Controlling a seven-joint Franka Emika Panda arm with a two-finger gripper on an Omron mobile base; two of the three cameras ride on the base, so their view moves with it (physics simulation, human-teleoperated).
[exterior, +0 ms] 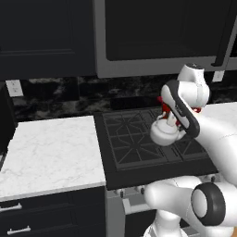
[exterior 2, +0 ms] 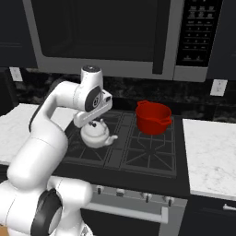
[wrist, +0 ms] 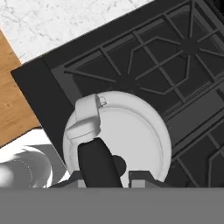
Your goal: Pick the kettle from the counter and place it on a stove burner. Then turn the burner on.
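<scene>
The gripper (exterior 2: 94, 122) is clenched on the black handle of the kettle (exterior 2: 97, 134), which sits over the gas cooktop's (exterior 2: 138, 154) grates; a red pot (exterior 2: 153, 118) stands at its two o'clock.

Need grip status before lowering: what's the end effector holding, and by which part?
The end effector holds the kettle by its black arched handle, over the stove burner.

arm is holding kettle (exterior 2: 97, 134) by its handle over front-left burner (exterior 2: 87, 150); red pot (exterior 2: 153, 118) is sitting on back burner, well apart from kettle.
</scene>
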